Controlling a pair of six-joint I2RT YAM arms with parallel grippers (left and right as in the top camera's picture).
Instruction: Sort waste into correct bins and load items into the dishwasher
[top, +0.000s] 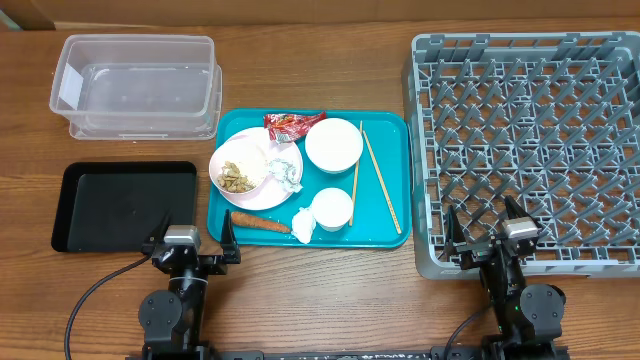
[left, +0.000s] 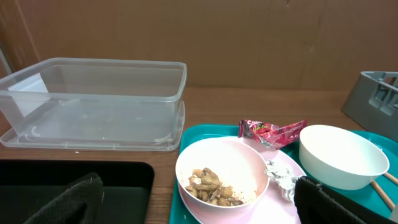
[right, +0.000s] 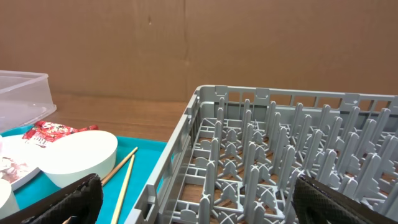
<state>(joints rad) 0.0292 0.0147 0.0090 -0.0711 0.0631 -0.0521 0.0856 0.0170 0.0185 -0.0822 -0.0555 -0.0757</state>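
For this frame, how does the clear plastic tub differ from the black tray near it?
The clear tub is see-through with tall walls; the black tray is opaque and shallow. The clear tub carries a white label on its left end; the black tray shows none. The clear tub sits farther back, the black tray in front of it. Both are rectangular, empty, and left of the teal tray.

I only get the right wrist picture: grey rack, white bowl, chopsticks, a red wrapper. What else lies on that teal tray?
Observer: An orange carrot lies along the teal tray's near edge.
Operator: Any bin besides the clear tub?
Observer: A shallow black tray sits on the table, left of the teal tray.
Operator: Is the other arm holding anything?
Observer: No, the left pincer is open, holding nothing.
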